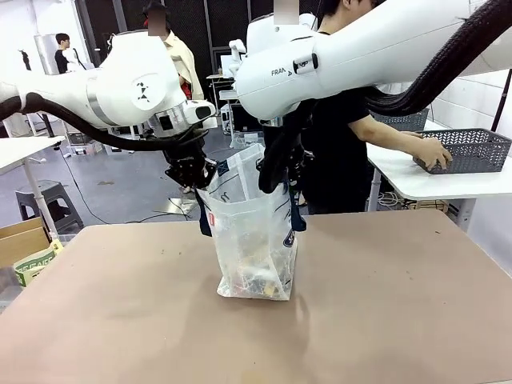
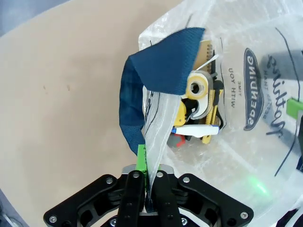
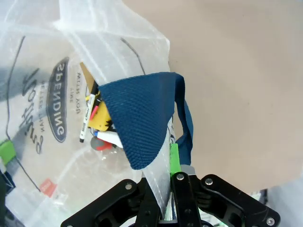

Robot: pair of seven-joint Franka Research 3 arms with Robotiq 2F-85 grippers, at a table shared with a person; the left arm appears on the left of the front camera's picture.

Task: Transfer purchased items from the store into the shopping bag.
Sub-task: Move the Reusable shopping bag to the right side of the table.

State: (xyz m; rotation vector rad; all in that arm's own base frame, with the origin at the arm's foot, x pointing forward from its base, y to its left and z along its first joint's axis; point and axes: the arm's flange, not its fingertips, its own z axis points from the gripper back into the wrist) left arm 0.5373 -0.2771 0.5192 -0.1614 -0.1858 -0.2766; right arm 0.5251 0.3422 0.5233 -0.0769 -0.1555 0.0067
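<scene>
The shopping bag [image 1: 254, 240] stands upright mid-table, held open at the top between both arms. My left gripper [image 1: 192, 173] is shut on the bag's left rim, and in the left wrist view its gripper [image 2: 148, 165] pinches the thin plastic edge beside a navy handle [image 2: 163, 61]. My right gripper [image 1: 276, 172] is shut on the right rim, seen up close as the gripper [image 3: 165, 165] under the other navy handle [image 3: 142, 118]. Purchased items [image 2: 201, 101] lie at the bag's bottom: yellow, white, red and blue pieces [image 3: 97, 124].
A person in black stands behind the table, one hand [image 1: 436, 152] in a dark grey lattice basket [image 1: 472, 148] on a white side table at the right. A cardboard box [image 1: 24, 248] sits off the left edge. Bare brown tabletop [image 1: 400, 304] surrounds the bag.
</scene>
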